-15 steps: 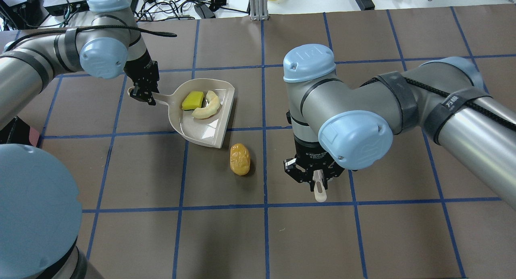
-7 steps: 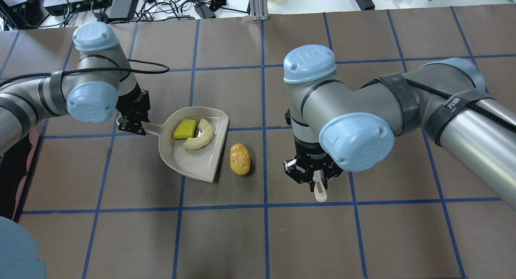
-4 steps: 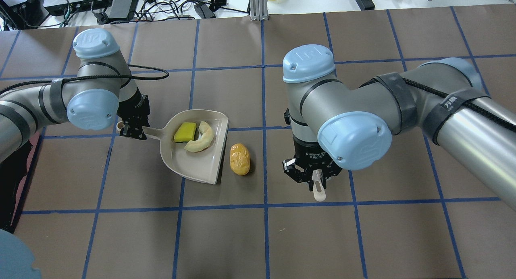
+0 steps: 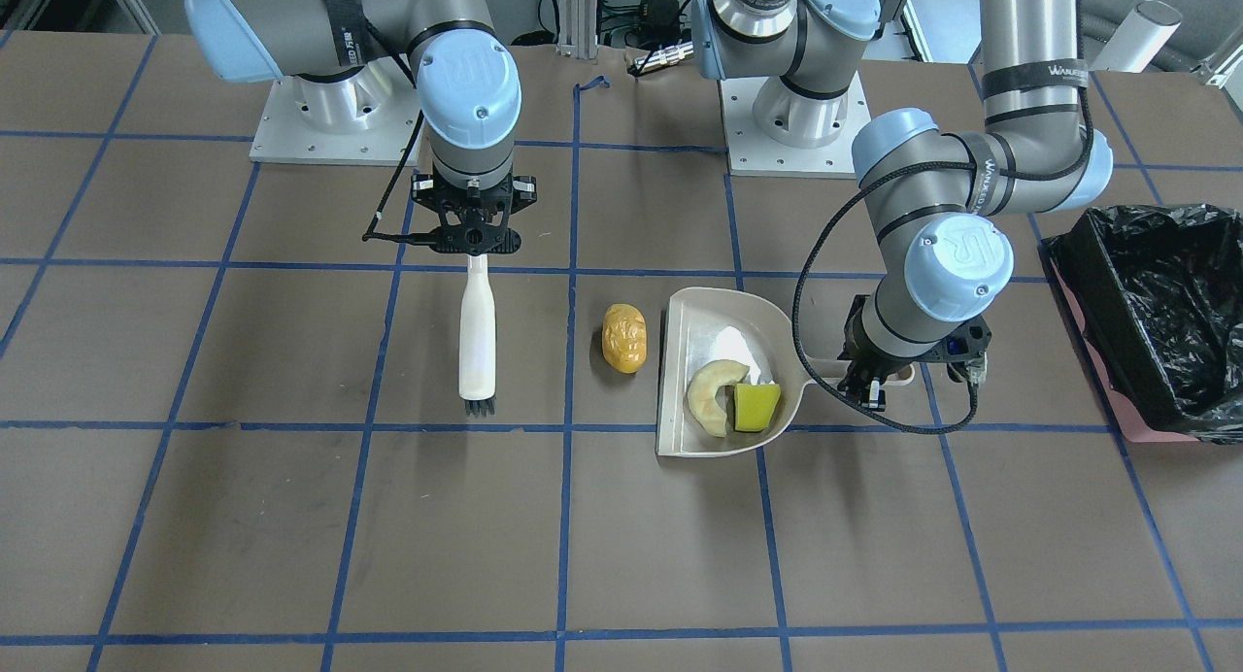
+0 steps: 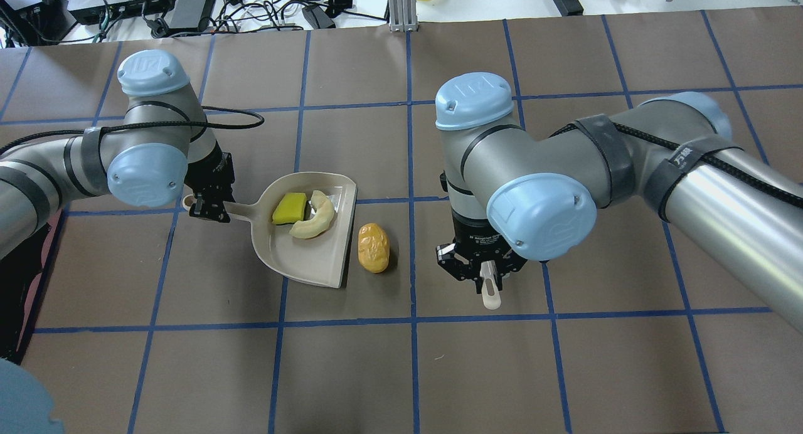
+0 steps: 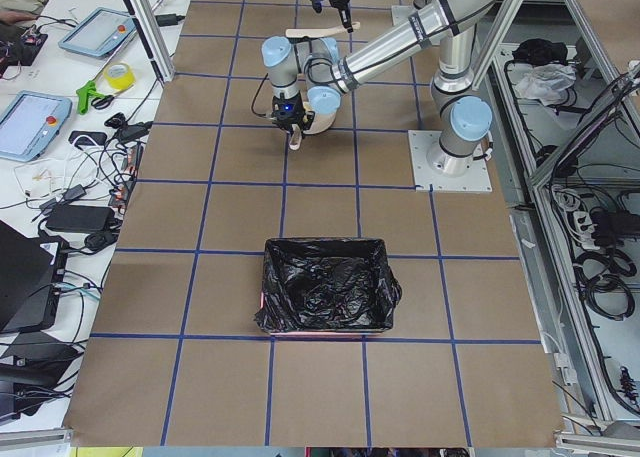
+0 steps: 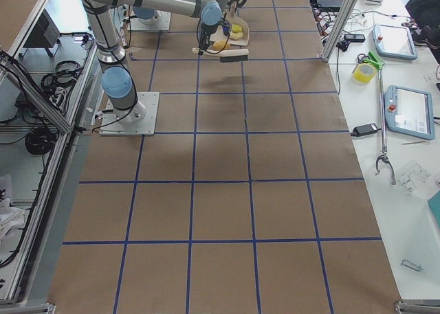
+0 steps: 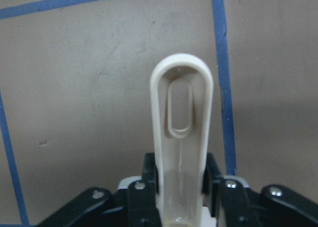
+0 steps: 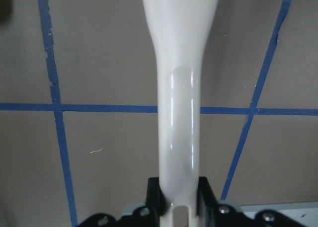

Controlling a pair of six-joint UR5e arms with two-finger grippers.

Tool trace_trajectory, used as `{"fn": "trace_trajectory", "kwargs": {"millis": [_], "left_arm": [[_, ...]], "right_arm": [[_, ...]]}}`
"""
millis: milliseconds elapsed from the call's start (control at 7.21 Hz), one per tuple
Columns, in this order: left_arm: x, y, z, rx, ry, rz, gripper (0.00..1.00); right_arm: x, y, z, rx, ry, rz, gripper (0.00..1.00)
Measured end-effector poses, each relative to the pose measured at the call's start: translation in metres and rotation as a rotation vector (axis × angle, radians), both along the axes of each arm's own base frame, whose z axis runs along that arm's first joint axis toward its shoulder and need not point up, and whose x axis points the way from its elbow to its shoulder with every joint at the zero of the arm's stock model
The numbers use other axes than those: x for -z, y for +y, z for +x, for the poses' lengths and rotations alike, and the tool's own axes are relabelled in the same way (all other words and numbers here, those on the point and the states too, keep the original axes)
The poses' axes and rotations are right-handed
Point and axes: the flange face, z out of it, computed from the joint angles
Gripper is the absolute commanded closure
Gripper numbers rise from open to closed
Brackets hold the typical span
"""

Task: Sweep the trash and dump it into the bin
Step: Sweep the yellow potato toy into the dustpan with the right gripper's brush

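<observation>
The orange-brown blob (image 5: pixel 373 248) lies on the table (image 4: pixel 623 338), a small gap from the open edge of the beige dustpan (image 5: pixel 300 260). The cream crescent (image 5: pixel 315 216) and the yellow-green wedge (image 5: pixel 290 208) lie in the pan (image 4: pixel 712 316). My left gripper (image 5: pixel 210 208) is shut on the dustpan handle (image 8: pixel 181 132). My right gripper (image 5: pixel 483 276) is shut on the beige brush (image 4: pixel 477 332), which points away from the robot, on the blob's other side. The pink bin with a black bag (image 4: pixel 1156 313) stands far off on the robot's left.
The table is brown paper with a blue tape grid (image 5: pixel 411 324). Cables and devices (image 5: pixel 263 7) lie beyond its far edge. The left arm's black cable (image 4: pixel 825 264) loops over the pan's handle side. The arm bases (image 4: pixel 791 118) are bolted near the robot's edge.
My left arm has carried the dustpan, with the crescent and wedge in it, nearer the robot, so its open edge now lies beside the orange blob. My right gripper has shifted slightly toward the blob.
</observation>
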Motion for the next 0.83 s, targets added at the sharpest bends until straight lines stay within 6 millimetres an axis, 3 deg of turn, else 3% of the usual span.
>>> {"fn": "trace_trajectory", "kwargs": {"millis": [416, 832], "left_arm": [[-0.002, 0.002, 0.001, 0.006, -0.03, 0.0, 1.0], [-0.003, 0.002, 0.0, 0.009, -0.035, -0.001, 1.0]], "right_arm": [[0.037, 0.003, 0.042, 0.164, 0.055, -0.03, 0.96], [0.068, 0.038, 0.105, 0.327, 0.08, -0.029, 0.96]]}}
